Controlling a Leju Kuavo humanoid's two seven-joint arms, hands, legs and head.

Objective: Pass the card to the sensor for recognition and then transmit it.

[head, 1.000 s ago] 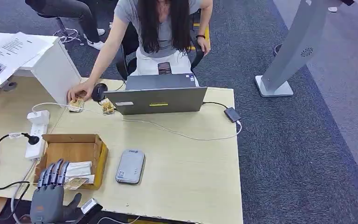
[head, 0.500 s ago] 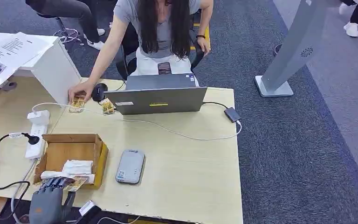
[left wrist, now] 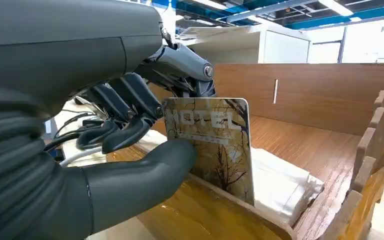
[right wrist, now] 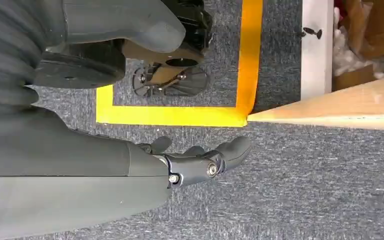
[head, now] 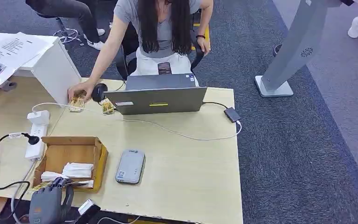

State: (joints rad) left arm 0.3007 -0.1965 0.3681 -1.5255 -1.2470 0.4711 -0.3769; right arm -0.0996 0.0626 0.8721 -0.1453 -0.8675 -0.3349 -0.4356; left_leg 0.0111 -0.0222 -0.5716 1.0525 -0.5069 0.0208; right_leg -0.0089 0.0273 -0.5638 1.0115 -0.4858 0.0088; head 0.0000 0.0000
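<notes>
One card (printed HOTEL) is pinched upright between the thumb and fingers of the left hand, just over the near wall of the wooden box. Folded white cloth is seen in the box beside it. Bare tabletop lies right of the grey sensor. The right hand is held empty over carpet, fingers loosely spread.
</notes>
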